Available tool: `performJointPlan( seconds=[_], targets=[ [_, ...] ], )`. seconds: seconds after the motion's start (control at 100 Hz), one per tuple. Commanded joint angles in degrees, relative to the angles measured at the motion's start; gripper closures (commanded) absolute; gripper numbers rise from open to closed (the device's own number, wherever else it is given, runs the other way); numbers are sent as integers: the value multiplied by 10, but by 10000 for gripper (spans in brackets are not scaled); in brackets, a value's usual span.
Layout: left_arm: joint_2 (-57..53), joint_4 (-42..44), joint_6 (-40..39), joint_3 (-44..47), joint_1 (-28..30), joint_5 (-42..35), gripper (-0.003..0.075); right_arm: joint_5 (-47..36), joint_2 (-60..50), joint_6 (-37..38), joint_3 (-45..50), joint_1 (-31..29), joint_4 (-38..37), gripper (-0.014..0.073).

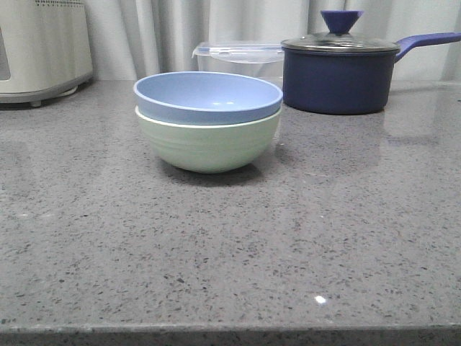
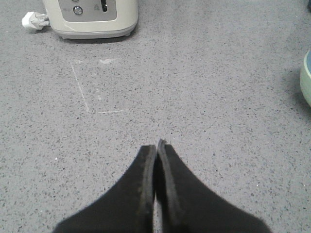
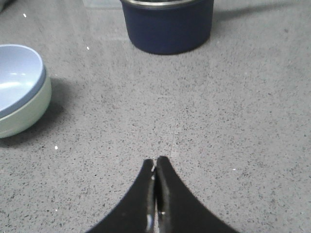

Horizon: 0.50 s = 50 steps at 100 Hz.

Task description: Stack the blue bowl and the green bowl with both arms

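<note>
The blue bowl (image 1: pixel 207 96) sits nested inside the green bowl (image 1: pixel 207 146) at the middle of the grey counter, both upright. The pair also shows in the right wrist view, blue bowl (image 3: pixel 17 77) in green bowl (image 3: pixel 26 114). In the left wrist view only the green bowl's edge (image 2: pixel 306 80) and a sliver of the blue bowl show. My left gripper (image 2: pixel 156 144) is shut and empty over bare counter, well away from the bowls. My right gripper (image 3: pixel 156 160) is shut and empty over bare counter, apart from the bowls. Neither arm shows in the front view.
A dark navy lidded saucepan (image 1: pixel 338 72) stands at the back right, with a clear plastic container (image 1: pixel 238 58) behind the bowls. A cream appliance (image 1: pixel 43 50) stands at the back left; it also shows in the left wrist view (image 2: pixel 90 17).
</note>
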Motion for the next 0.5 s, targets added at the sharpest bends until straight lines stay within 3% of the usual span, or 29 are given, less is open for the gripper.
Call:
performJointPlan(
  seconds=[0.0, 0.24, 0.49],
  targets=[
    [-17, -1, 5, -3, 0, -49, 741, -50, -38, 1, 4, -3, -9, 673],
    [-82, -1, 32, 24, 0, -63, 741, -50, -119, 1, 41, -3, -31, 673],
    [-105, -1, 41, 34, 0, -81, 741, -46, -127, 1, 43, -3, -31, 673]
  ],
)
